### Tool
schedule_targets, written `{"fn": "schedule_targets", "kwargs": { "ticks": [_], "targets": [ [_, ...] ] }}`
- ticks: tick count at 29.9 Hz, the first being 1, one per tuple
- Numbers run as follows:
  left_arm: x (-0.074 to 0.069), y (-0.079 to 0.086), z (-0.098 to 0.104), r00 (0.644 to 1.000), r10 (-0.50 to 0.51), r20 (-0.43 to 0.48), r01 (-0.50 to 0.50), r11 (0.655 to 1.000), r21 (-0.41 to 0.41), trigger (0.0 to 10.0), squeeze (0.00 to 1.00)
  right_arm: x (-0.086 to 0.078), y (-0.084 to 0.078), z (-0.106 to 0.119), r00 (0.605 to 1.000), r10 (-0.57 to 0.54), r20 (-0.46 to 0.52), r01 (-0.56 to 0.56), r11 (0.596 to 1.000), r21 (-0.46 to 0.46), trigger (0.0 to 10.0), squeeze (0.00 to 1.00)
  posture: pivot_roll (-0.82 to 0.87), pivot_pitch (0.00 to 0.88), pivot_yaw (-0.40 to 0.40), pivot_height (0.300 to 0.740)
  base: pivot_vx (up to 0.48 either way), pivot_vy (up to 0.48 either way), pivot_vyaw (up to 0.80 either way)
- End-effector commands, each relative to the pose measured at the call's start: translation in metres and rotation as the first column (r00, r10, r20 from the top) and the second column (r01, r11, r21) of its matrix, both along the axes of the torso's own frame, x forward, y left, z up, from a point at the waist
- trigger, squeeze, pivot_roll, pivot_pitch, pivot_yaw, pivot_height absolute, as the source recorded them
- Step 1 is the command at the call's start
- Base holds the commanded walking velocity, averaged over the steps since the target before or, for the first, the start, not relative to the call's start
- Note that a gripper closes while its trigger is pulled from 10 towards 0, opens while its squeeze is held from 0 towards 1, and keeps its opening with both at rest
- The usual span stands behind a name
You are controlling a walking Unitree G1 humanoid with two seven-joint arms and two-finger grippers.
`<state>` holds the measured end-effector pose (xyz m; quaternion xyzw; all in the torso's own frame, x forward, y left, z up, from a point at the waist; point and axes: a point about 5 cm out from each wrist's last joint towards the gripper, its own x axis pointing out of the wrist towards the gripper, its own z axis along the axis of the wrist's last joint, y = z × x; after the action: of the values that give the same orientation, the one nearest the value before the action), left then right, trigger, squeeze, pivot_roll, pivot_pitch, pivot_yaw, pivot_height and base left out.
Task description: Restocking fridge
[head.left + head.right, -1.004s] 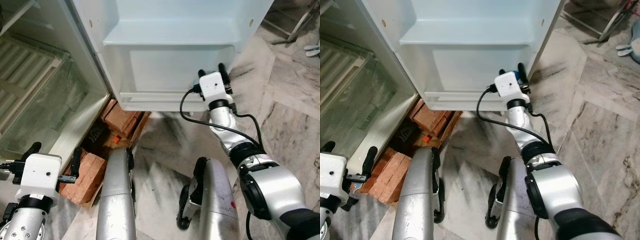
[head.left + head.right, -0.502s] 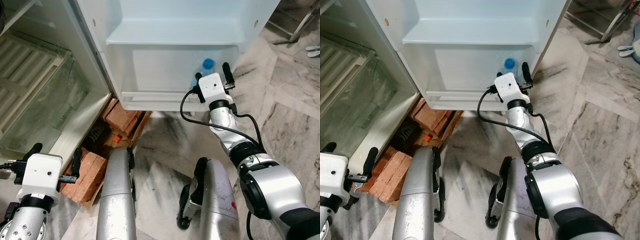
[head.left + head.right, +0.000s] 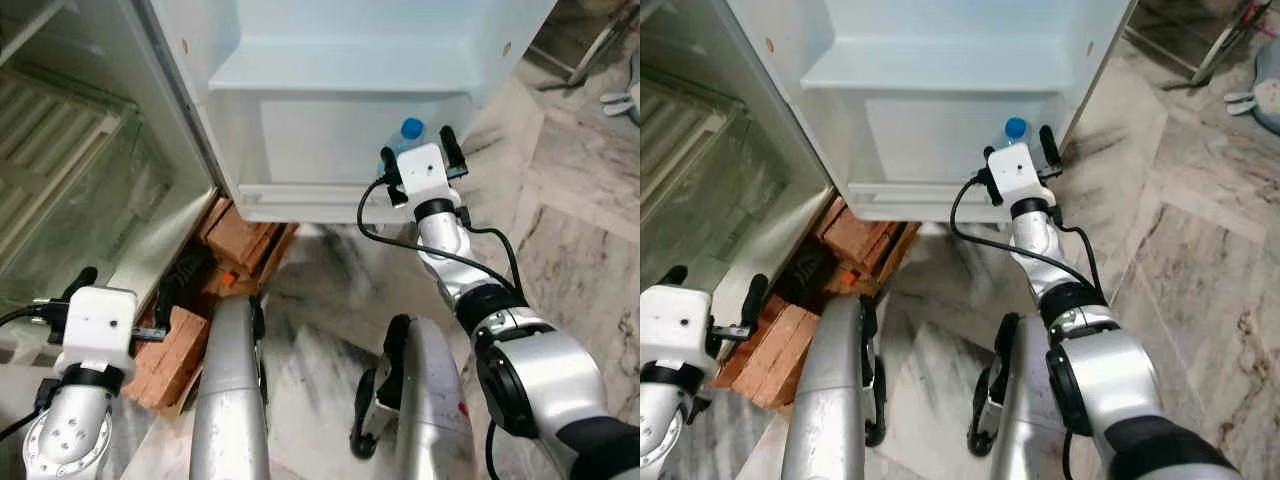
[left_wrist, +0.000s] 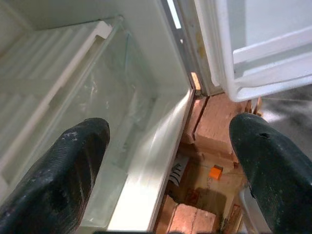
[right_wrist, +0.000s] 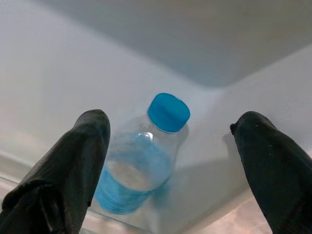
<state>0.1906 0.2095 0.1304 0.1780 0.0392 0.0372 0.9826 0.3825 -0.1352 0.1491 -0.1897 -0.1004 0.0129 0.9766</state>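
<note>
**Bottle now showing in the door shelf**

A second ago the right gripper (image 3: 421,150) hid the bottle (image 5: 141,161); now its blue cap (image 3: 411,128) stands clear at the gripper's 12 o'clock, with the fingers spread and drawn back. The left gripper (image 3: 122,293) has moved toward 1 o'clock, nearer the bricks (image 3: 170,350).

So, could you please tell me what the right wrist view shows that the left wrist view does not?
Right wrist view: a blue-capped water bottle standing in the white door shelf, between the open right claw fingers, untouched. Left wrist view: the fridge's glass drawer, bricks under the fridge, and the open left claw. Both share two spread black fingers and white fridge plastic.
</note>
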Motion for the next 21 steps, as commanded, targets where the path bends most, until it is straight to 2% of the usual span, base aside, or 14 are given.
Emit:
{"fn": "schedule_targets", "kwargs": {
  "ticks": [1, 2, 3, 4, 5, 7, 8, 9, 10, 12, 13, 16, 19, 21],
  "targets": [
    [0.005, -0.003, -0.007, 1.000, -0.006, -0.006, 0.005, 1.000, -0.009, 10.0, 0.00, -0.008, -0.001, -0.013, 0.999, 0.036, -0.034, -0.033, 0.994, 0.100, 10.0, 1.00, 0.29, 0.142, -0.064, 0.541, 0.000, 0.000, 0.00],
    [0.009, -0.004, -0.007, 1.000, -0.006, 0.004, 0.006, 1.000, -0.012, 10.0, 0.00, -0.013, 0.007, -0.017, 0.994, 0.103, -0.039, -0.097, 0.984, 0.148, 10.0, 0.58, 0.27, 0.123, -0.064, 0.541, 0.000, 0.000, 0.00],
    [0.009, -0.004, -0.007, 1.000, -0.006, 0.004, 0.006, 1.000, -0.012, 10.0, 0.00, -0.013, 0.007, -0.017, 0.994, 0.103, -0.039, -0.097, 0.984, 0.148, 10.0, 0.58, 0.27, 0.123, -0.064, 0.541, 0.000, 0.000, 0.00],
    [0.012, -0.004, -0.008, 1.000, -0.007, 0.009, 0.007, 1.000, -0.013, 10.0, 0.00, -0.018, 0.013, -0.020, 0.987, 0.156, -0.027, -0.149, 0.974, 0.169, 10.0, 0.00, 0.26, 0.110, -0.064, 0.541, 0.000, 0.000, 0.00],
    [0.014, -0.005, -0.011, 1.000, -0.008, 0.011, 0.008, 1.000, -0.015, 10.0, 0.00, -0.027, 0.018, -0.022, 0.976, 0.217, -0.003, -0.213, 0.960, 0.181, 10.0, 0.00, 0.23, 0.089, -0.063, 0.541, 0.000, 0.000, 0.00],
    [0.017, -0.005, -0.013, 1.000, -0.008, 0.010, 0.008, 1.000, -0.015, 10.0, 0.00, -0.030, 0.021, -0.024, 0.969, 0.247, 0.000, -0.242, 0.951, 0.193, 10.0, 0.00, 0.23, 0.081, -0.063, 0.541, 0.000, 0.000, 0.00],
    [0.019, -0.007, -0.016, 1.000, -0.002, 0.015, 0.002, 1.000, -0.006, 10.0, 0.00, -0.040, 0.022, -0.024, 0.960, 0.277, 0.037, -0.279, 0.942, 0.184, 10.0, 0.00, 0.21, 0.056, -0.064, 0.541, 0.000, 0.000, 0.00],
    [0.019, -0.007, -0.016, 1.000, -0.002, 0.015, 0.002, 1.000, -0.006, 10.0, 0.00, -0.040, 0.022, -0.024, 0.960, 0.277, 0.037, -0.279, 0.942, 0.184, 10.0, 0.00, 0.21, 0.056, -0.064, 0.541, 0.000, 0.000, 0.00],
    [0.022, -0.008, -0.019, 1.000, 0.006, 0.020, -0.006, 1.000, 0.000, 10.0, 0.00, -0.049, 0.022, -0.027, 0.954, 0.297, 0.051, -0.301, 0.937, 0.176, 10.0, 0.00, 0.20, 0.032, -0.064, 0.541, 0.000, 0.000, 0.00],
    [0.024, -0.009, -0.019, 1.000, 0.012, 0.024, -0.012, 1.000, -0.005, 10.0, 0.00, -0.054, 0.020, -0.032, 0.961, 0.274, 0.036, -0.275, 0.936, 0.219, 10.0, 0.00, 0.20, 0.013, -0.064, 0.541, 0.000, 0.000, 0.00],
    [0.028, -0.011, -0.020, 0.999, 0.017, 0.034, -0.017, 1.000, -0.017, 10.0, 0.00, -0.065, 0.015, -0.038, 0.970, 0.242, 0.017, -0.237, 0.933, 0.270, 10.0, 0.00, 0.20, 0.000, -0.063, 0.541, 0.000, 0.000, 0.00],
    [0.033, -0.014, -0.023, 0.999, 0.023, 0.047, -0.021, 0.999, -0.038, 10.0, 0.00, -0.083, 0.006, -0.045, 0.983, 0.184, 0.005, -0.176, 0.931, 0.320, 10.0, 0.00, 0.19, 0.000, -0.056, 0.541, 0.000, 0.000, 0.00],
    [0.037, -0.014, -0.028, 0.999, 0.015, 0.048, -0.012, 0.998, -0.064, 10.0, 0.00, -0.095, -0.001, -0.052, 0.990, 0.140, -0.027, -0.122, 0.930, 0.348, 10.0, 0.00, 0.16, 0.000, -0.043, 0.541, 0.000, 0.000, 0.00],
    [0.039, -0.014, -0.030, 0.999, 0.016, 0.051, -0.012, 0.998, -0.064, 10.0, 0.00, -0.098, -0.003, -0.053, 0.989, 0.143, -0.033, -0.118, 0.913, 0.391, 10.0, 0.00, 0.15, 0.000, -0.039, 0.541, 0.000, 0.000, 0.00]
  ]
}}
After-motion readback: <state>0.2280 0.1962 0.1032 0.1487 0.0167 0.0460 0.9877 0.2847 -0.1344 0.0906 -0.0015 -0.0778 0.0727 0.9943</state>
